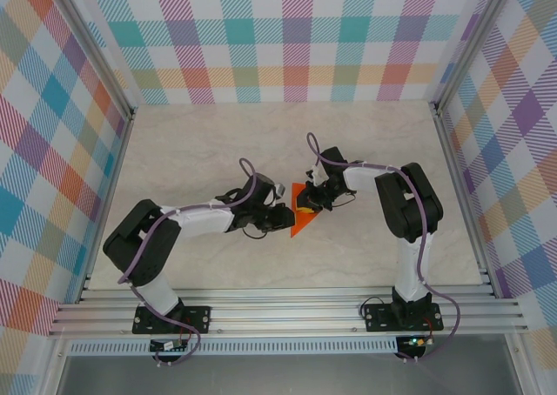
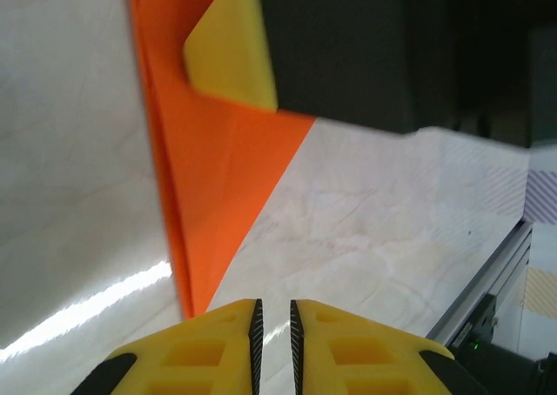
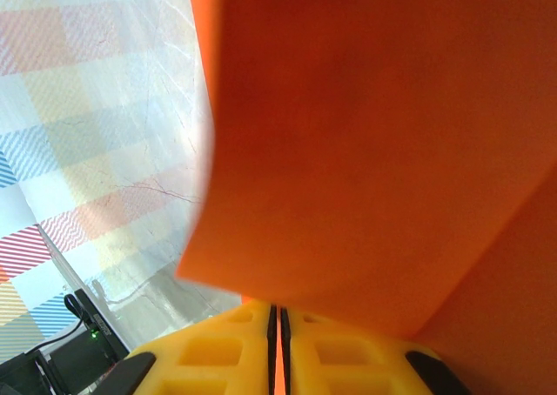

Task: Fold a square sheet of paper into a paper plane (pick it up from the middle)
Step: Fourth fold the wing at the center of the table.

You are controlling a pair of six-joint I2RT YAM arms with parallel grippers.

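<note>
Two grippers meet at the folded bright orange paper plane point(image 1: 300, 217). Right gripper point(image 3: 278, 312) pinches it shut; its long axis runs toward six o'clock. Left gripper point(image 2: 274, 318), nearly closed and empty, sits beside the tip.

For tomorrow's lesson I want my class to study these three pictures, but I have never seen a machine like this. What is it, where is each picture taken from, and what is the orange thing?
These are two robot arms bolted at the near edge of a pale table inside checked walls. The overhead picture looks down from above and behind them. The other two come from small cameras on the wrists, so each shows its own yellow fingers at the bottom.

The orange thing is the sheet of paper, already folded to a pointed shape and part-way to a plane.

The right end effector is shut, with a strip of orange showing between its fingers, so it appears to grip the paper. The left end effector has its fingers almost together, just below the paper's tip; nothing shows between them.
</note>
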